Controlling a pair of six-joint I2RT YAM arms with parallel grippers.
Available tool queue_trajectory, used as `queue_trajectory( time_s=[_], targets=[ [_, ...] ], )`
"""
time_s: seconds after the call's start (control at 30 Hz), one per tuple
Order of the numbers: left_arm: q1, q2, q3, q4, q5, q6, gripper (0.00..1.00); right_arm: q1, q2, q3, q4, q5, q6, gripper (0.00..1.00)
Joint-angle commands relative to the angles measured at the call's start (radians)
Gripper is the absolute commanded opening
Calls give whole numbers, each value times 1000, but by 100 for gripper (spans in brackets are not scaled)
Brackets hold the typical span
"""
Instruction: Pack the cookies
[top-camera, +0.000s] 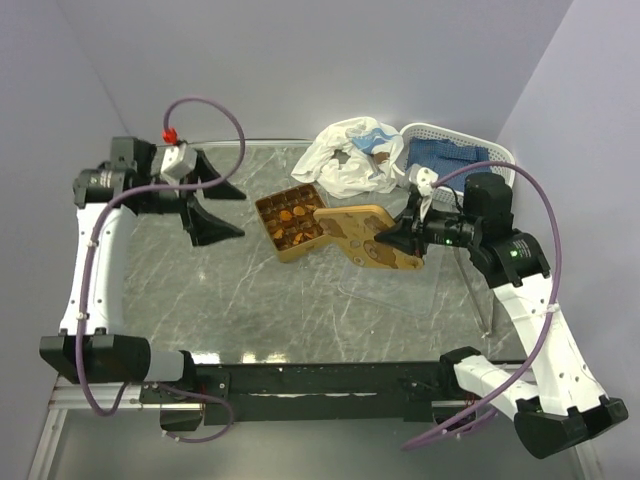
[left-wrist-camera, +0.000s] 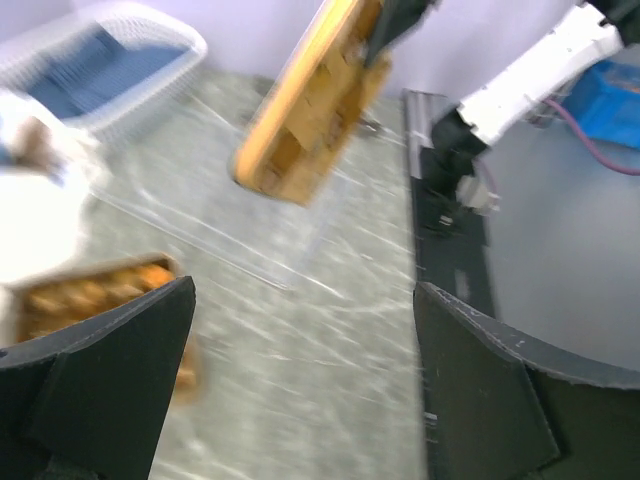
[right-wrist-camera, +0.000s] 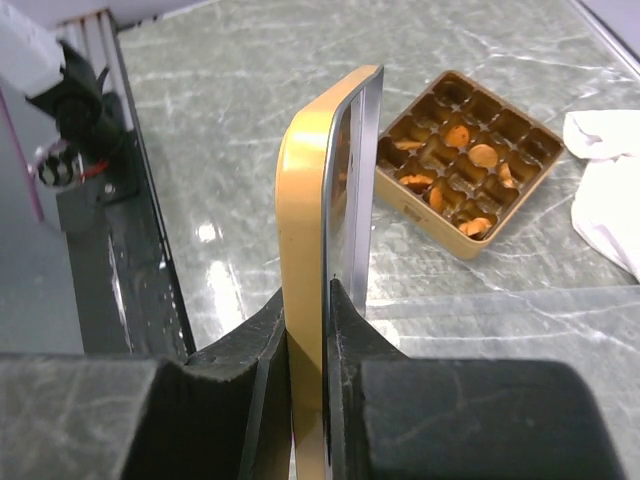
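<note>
Several small orange-brown cookies (top-camera: 291, 216) lie in the compartments of the square golden divided tin (top-camera: 268, 206) at the table's middle; they also show in the right wrist view (right-wrist-camera: 470, 150). My right gripper (top-camera: 385, 238) is shut on the edge of the tin's golden lid (top-camera: 360, 232), holding it above the table just right of the tin. In the right wrist view the lid (right-wrist-camera: 325, 170) stands edge-on between my fingers (right-wrist-camera: 265, 340). My left gripper (top-camera: 210, 205) is open and empty, left of the tin. The lid (left-wrist-camera: 305, 110) and the tin (left-wrist-camera: 100, 290) show blurred in the left wrist view.
A crumpled white cloth lies behind the tin. A white basket (top-camera: 480, 143) with blue cloth stands at the back right. A clear sheet (top-camera: 420, 285) lies on the marble table under the lid. The black rail (top-camera: 330, 378) runs along the near edge.
</note>
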Motion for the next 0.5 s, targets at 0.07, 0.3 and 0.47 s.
queue_trajectory(
  time_s=[0.07,0.3,0.47],
  targets=[
    [-21,33,380,-7,216,-68,96,-28,-51,50,102,11,127,0],
    [-69,-3,582,203,211,-284,96,-47,-93,50,117,5,173,0],
    [-92,-63,354,734,-45,-616,96,-50,-36,116,114,-10,213,0]
  ],
)
